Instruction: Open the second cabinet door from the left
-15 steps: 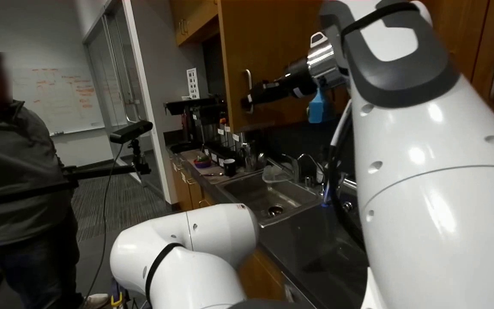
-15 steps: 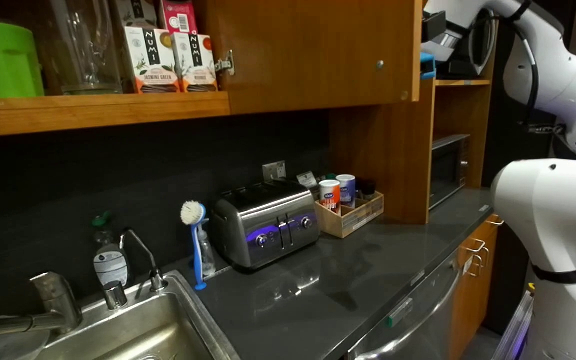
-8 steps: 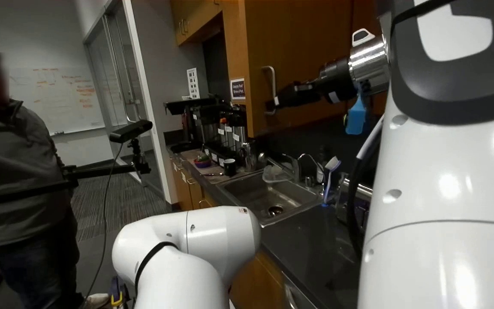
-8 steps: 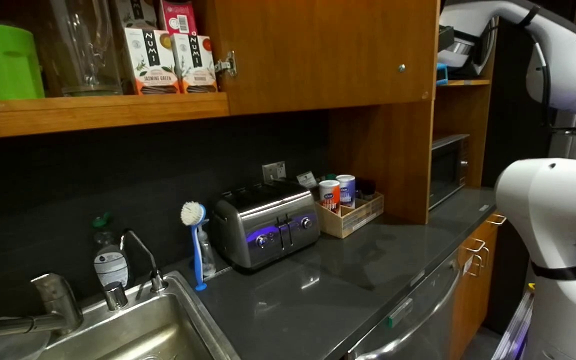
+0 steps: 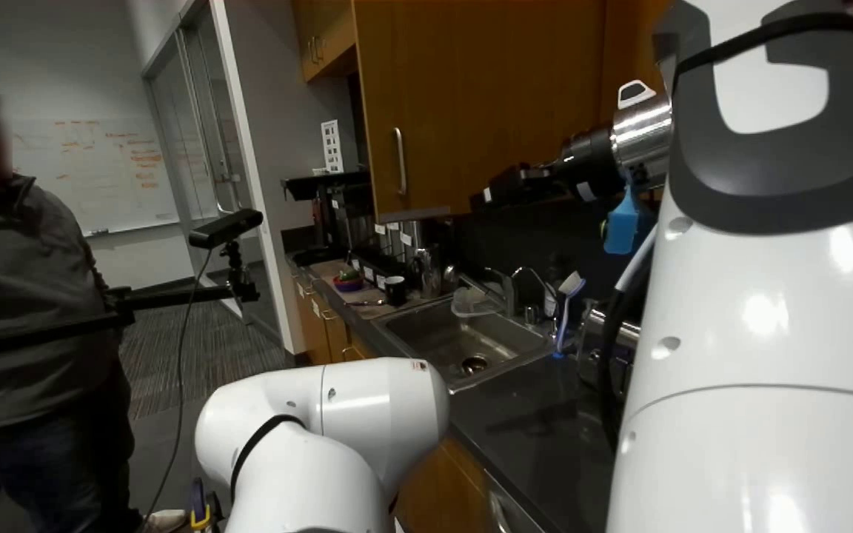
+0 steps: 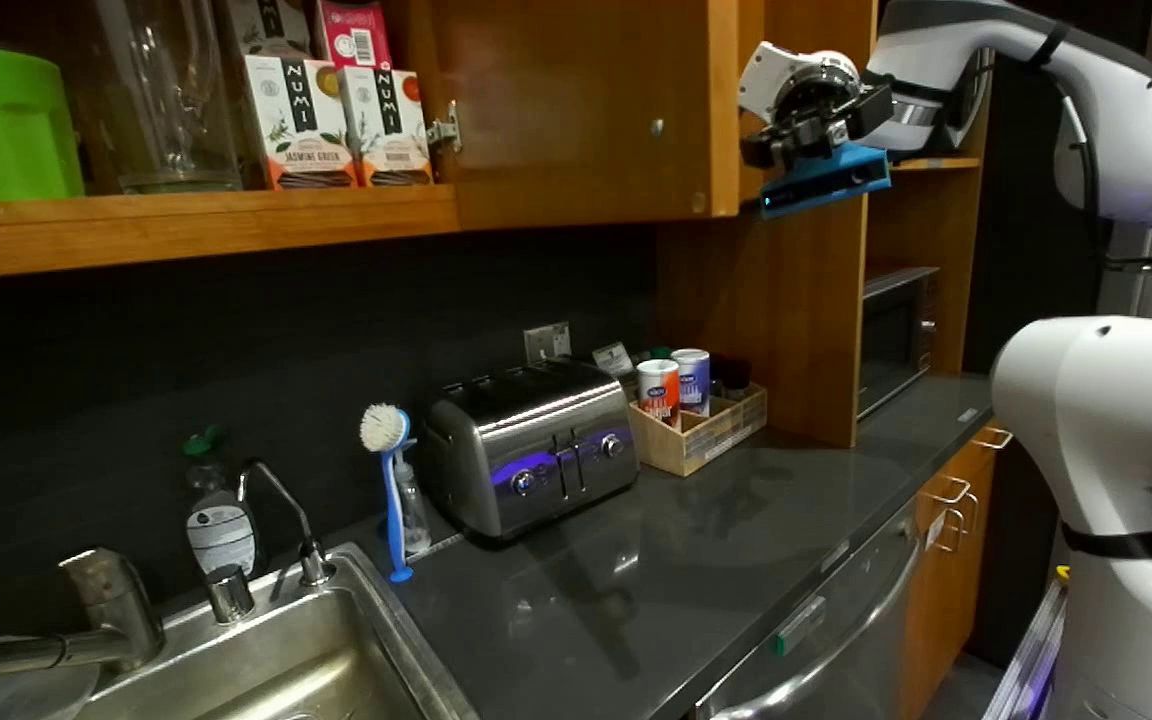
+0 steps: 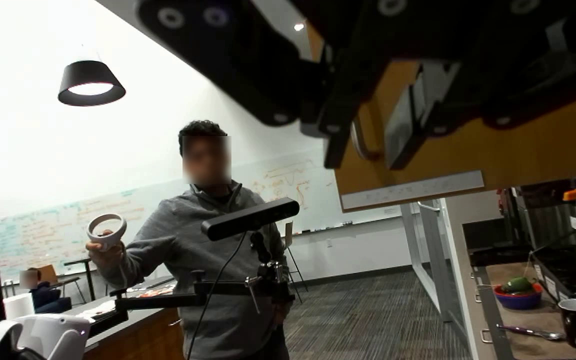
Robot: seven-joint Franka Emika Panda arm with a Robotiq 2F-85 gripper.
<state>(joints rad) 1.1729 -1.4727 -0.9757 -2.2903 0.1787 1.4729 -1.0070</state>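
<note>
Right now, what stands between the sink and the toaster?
In an exterior view, a blue-handled dish brush and a clear bottle stand there.

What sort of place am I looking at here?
Probably an office kitchenette: there's a rectangular stainless-steel sink, a boxy silver-and-black metal toaster, and a wide whiteboard with orange writing on the far wall.

In the wrist view, a black lamp (image 7: 92,82) is hanging at left (glowing white underneath), a scribbled whiteboard (image 7: 68,225) is lining the far wall (image 7: 358,260), and striped carpet (image 7: 363,307) is reaching a glass partition (image 7: 428,260) at right. In an exterior view, a grey countertop (image 6: 716,540) is running along a black wall (image 6: 286,330).
</note>
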